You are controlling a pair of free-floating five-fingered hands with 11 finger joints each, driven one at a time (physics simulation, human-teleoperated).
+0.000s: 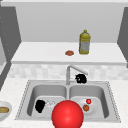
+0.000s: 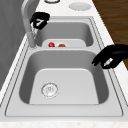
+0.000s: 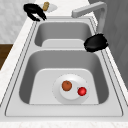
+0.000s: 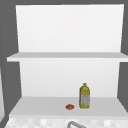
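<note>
Front view: the right hand (image 1: 80, 78) hovers curled, holding nothing, just beside the grey metal tap spout (image 1: 78, 69); the left hand (image 1: 40, 105) hangs over the left basin. Left side view: left hand's fingers pinched loosely (nothing between them). Right side view: white round plate (image 3: 71, 97) carries an orange fruit (image 3: 66, 85) and red fruit (image 3: 82, 91).

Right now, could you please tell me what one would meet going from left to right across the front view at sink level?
Bowl → left hand → drain → red ball → brown fruit beside the small red fruit, both on the plate.
</note>
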